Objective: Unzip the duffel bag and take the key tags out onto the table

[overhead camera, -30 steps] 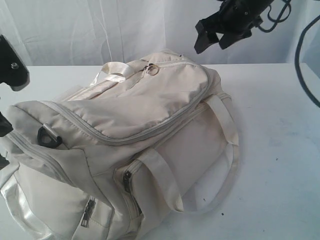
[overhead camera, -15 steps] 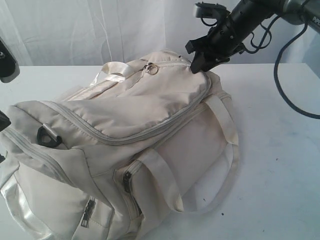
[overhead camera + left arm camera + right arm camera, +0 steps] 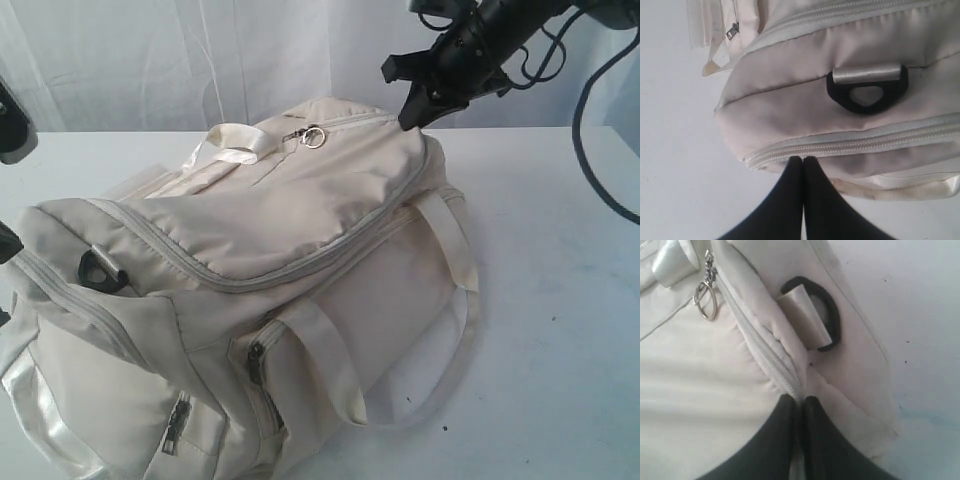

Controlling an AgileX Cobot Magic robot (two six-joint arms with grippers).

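Our right gripper is pinching the far top corner of the bag in the exterior view, with its jaws drawn in tight on the cream cloth. The bag is lying on the white table, filling the left and middle of the view. Its long zipper is curving across the top, closed. A small pull ring is hanging near the gripper but apart from it, and a black D-ring is sitting at the near end.

In the left wrist view, we are seeing the left gripper with its fingers pressed flat together and nothing between them. The tips are resting right at the end of the bag, just below a closed zipper line. We cannot tell whether they are touching it. A black D-ring on a pale strap loop is lying farther up that end panel.

In the right wrist view, we are watching the right gripper's fingers squeezing the zipper seam, which is running straight into the thin gap between them, with the cloth bunching around it. Another black D-ring is lying just beside the seam.
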